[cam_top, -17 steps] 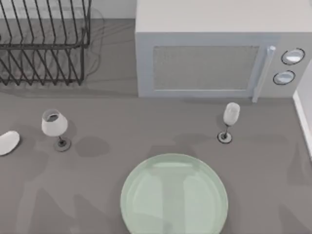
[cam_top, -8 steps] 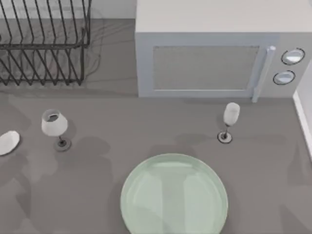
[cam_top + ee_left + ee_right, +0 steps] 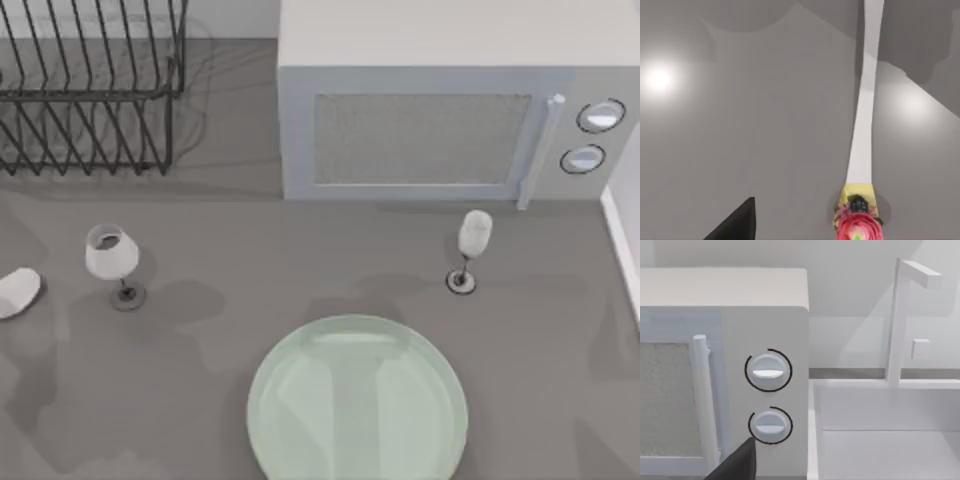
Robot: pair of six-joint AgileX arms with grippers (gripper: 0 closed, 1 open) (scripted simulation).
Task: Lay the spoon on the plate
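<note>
Showing as one dark finger [image 3: 735, 222] in the left wrist view, the left tool sits above the grey desk [image 3: 300, 270] beside the spoon [image 3: 863, 125]; whether it is wide or narrow I cannot tell. The spoon's slim pale handle runs along the desk, ending near the camera in a yellow collar and a pink-red flower knob. In the top view its white bowl lies at the desk's far left edge, left of a broad stemmed glass [image 3: 110, 260]. The pale-green plate [image 3: 357, 400] sits at the near middle, well apart from the spoon, with a slim stemmed glass [image 3: 470, 250] beyond it. A dark finger [image 3: 737, 465] of the right tool faces the microwave [image 3: 722, 370] knobs, a sink [image 3: 885, 430] alongside; a dish rack [image 3: 90, 90] stands back left.
</note>
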